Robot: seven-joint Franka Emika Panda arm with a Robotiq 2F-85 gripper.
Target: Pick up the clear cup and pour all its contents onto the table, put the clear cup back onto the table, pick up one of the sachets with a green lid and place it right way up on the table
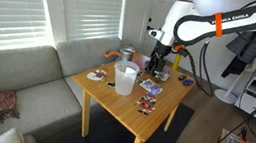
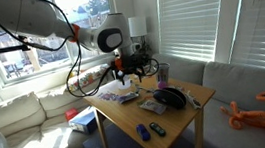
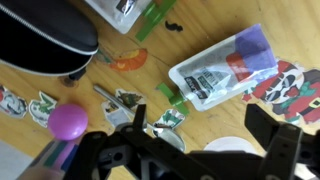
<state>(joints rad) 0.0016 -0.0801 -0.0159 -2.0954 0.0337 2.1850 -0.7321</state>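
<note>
The clear cup [image 1: 124,78] stands upright near the middle of the worktop [image 1: 114,102], with sachets [image 1: 150,86] scattered around it and a black rounded object [image 3: 40,40] nearby. The pincer [image 3: 200,125] hangs above them with its jaws wide apart, gripping nothing. A green-lidded sachet [image 3: 212,76] lies flat beneath it.

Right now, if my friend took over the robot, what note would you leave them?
The gripper is open and empty, above the table.
The clear cup stands upright on the table.
The sachets lie scattered on the tabletop.
Done, by the look of it: pouring, cup set back.
Left: a green-lidded sachet lies flat below the gripper; stand one right way up.
</note>
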